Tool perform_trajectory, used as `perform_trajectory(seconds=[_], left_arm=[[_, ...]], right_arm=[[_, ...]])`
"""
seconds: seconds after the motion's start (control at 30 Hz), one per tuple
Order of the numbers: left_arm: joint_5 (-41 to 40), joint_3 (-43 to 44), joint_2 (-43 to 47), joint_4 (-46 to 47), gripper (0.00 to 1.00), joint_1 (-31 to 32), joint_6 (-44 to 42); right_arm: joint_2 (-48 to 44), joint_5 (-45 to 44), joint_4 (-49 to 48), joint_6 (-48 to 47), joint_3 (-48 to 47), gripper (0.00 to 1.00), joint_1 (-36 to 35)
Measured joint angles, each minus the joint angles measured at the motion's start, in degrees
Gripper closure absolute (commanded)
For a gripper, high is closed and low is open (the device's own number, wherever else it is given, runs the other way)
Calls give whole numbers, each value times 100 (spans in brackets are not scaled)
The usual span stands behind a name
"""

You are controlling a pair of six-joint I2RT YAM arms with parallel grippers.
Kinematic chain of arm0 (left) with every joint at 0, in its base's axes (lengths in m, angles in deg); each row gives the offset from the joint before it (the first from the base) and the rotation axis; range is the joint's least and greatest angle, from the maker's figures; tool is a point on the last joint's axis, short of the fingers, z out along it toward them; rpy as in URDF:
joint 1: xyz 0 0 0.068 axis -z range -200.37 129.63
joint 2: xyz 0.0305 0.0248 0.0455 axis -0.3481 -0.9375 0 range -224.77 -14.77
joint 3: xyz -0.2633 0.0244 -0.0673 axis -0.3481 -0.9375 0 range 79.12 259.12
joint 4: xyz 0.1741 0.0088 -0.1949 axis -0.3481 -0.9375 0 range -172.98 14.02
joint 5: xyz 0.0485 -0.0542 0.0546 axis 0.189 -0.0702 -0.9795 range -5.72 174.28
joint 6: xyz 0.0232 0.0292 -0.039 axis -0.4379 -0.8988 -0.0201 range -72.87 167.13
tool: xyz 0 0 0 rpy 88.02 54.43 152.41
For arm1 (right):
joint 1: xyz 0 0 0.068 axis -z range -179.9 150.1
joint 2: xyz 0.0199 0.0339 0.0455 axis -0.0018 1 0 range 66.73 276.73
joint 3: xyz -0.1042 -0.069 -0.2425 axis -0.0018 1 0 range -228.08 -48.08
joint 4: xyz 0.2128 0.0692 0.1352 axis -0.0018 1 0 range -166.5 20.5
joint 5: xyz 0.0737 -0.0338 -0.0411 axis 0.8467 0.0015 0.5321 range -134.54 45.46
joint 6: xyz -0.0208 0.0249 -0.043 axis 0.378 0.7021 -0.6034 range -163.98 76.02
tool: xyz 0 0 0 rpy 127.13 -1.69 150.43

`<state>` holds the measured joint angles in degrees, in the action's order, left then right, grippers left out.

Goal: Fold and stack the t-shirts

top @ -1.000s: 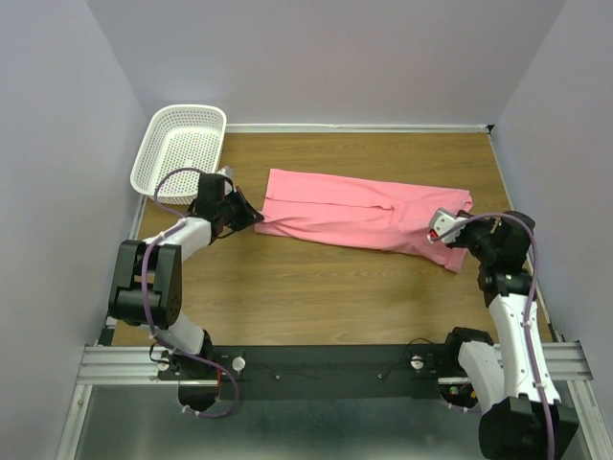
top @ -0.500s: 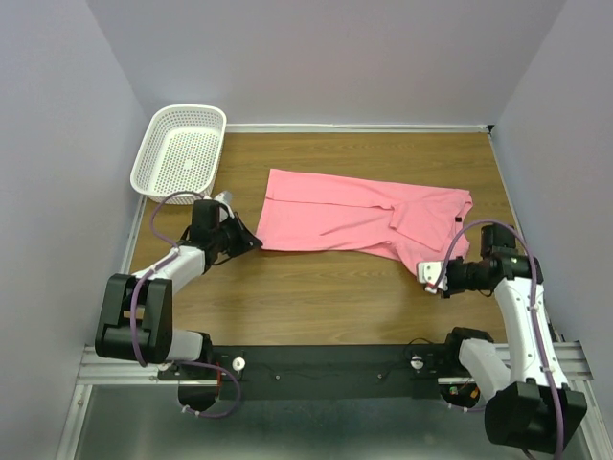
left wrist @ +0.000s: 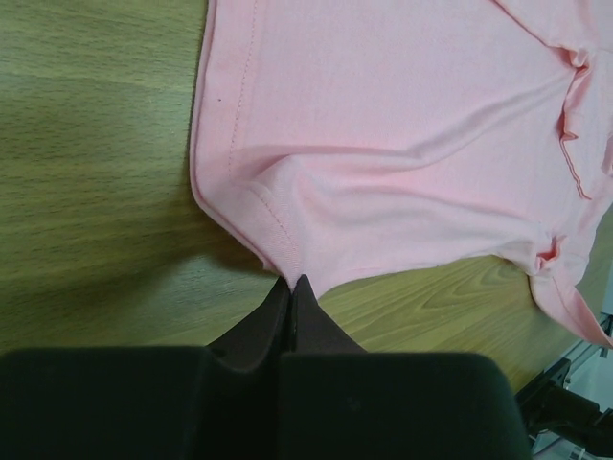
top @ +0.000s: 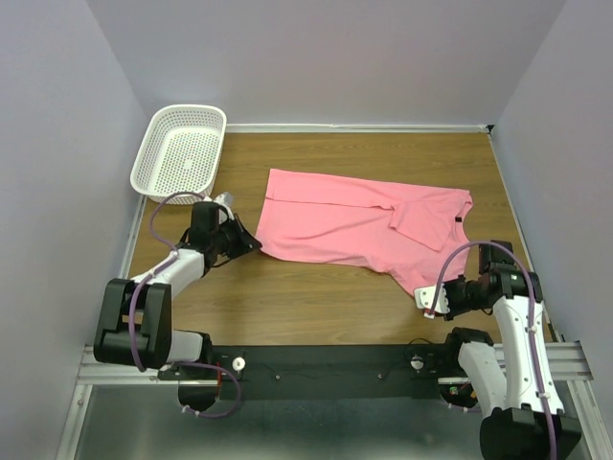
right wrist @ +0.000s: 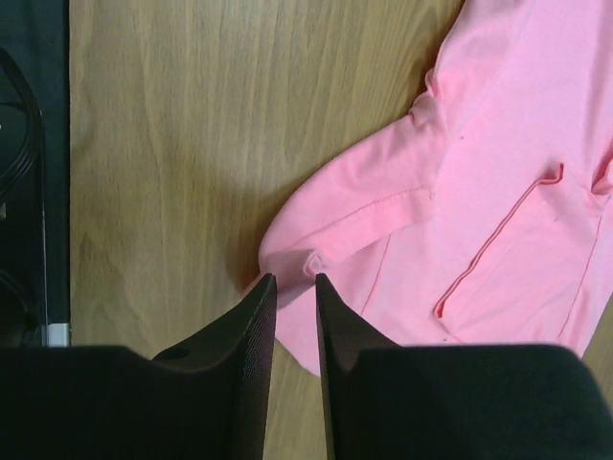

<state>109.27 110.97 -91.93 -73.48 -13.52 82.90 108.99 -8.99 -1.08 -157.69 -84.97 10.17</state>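
Note:
The pink t-shirt (top: 356, 220) lies spread across the wooden table, its right end drawn to a point toward the near edge. My left gripper (top: 254, 244) is shut on the shirt's near left corner; in the left wrist view the cloth (left wrist: 402, 144) bunches into the closed gripper (left wrist: 292, 281). My right gripper (top: 424, 296) is at the shirt's near right tip. In the right wrist view this gripper (right wrist: 293, 280) stands open by a narrow gap. The pink corner (right wrist: 498, 172) lies on the table under and just beyond the fingertips, with nothing pinched.
A white mesh basket (top: 151, 158) stands at the far left corner, behind the left arm. The black base rail (top: 335, 359) runs along the near edge, close to the right gripper. Walls close in both sides and the back.
The right arm pulled the shirt's right end toward the near edge, then parted its jaws off the cloth. The left gripper shifted slightly nearer, still pinching its corner.

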Motion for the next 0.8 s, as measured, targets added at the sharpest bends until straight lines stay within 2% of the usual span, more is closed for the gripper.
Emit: perform_trajectory(seconds=[0.1, 0.2, 0.23, 0.3, 0.4, 0.5, 0.6, 0.8], left_arm=[[13, 0, 90, 2, 100, 0, -7], [17, 0, 162, 0, 100, 0, -28], [17, 0, 175, 0, 100, 0, -37], [20, 0, 197, 0, 100, 0, -46], [22, 0, 201, -2, 100, 0, -55], [26, 0, 205, 0, 100, 0, -63], [44, 0, 205, 2, 100, 0, -63], [76, 0, 205, 4, 100, 0, -63]], right_arm=[[35, 162, -33, 162, -20, 56, -2], [413, 479, -398, 1169, -361, 27, -17], [560, 542, -527, 1550, -503, 23, -22], [1233, 723, -837, 2555, -1056, 25, -26], [2081, 848, -1143, 3456, -1504, 32, -26], [2909, 861, -1257, 4107, -1598, 34, -26], [3377, 688, -1285, 4557, -1547, 33, -68], [3639, 157, -1462, 5160, -1276, 32, -212]])
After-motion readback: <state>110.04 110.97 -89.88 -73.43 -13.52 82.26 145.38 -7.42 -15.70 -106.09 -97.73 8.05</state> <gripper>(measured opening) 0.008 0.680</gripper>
